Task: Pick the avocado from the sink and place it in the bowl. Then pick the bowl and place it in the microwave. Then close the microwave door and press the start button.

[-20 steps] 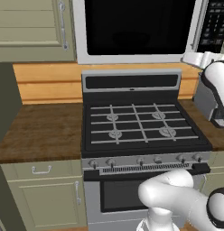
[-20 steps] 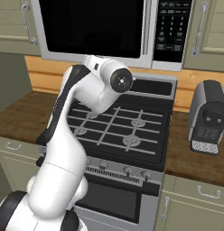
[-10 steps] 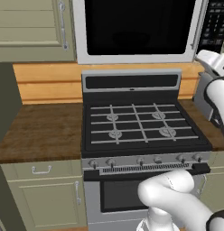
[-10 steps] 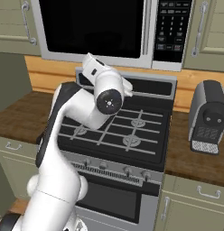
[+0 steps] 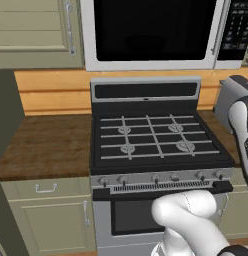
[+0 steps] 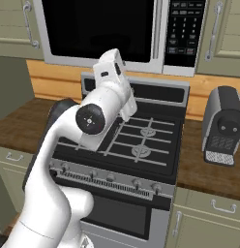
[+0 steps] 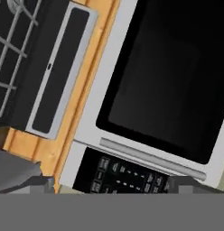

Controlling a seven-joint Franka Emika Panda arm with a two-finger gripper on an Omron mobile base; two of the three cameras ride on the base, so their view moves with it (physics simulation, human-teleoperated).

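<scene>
1. Microwave (image 5: 151, 35), mounted above the stove (image 5: 156, 140). Its door (image 6: 97, 29) stands shut, black window facing the room, with the long grey bar handle (image 7: 152, 158) beside the keypad (image 6: 187, 31).
2. Step in hand, as judged: the last one, pressing the start button. The door is already closed, and the hand view looks at the keypad (image 7: 125, 176), which lies at 6 o'clock in that rolled picture.
3. Gripper: in the right base view the hand (image 6: 112, 72) is raised toward the microwave, at about 12 o'clock from the arm's elbow. The fingertips themselves are not clearly seen; the jaws stand as wide as they go and nothing is seen held between them.
4. Next move, as judged: bring one fingertip square onto the start key, clear of neighbouring keys and of the handle.
5. Hard to make out: the keys are too small to tell which is start. The dark window hides whatever is inside, so bowl and avocado cannot be confirmed.
6. Coffee machine (image 6: 223, 126) on the counter (image 5: 46, 145), at 3 o'clock from the stove.
</scene>
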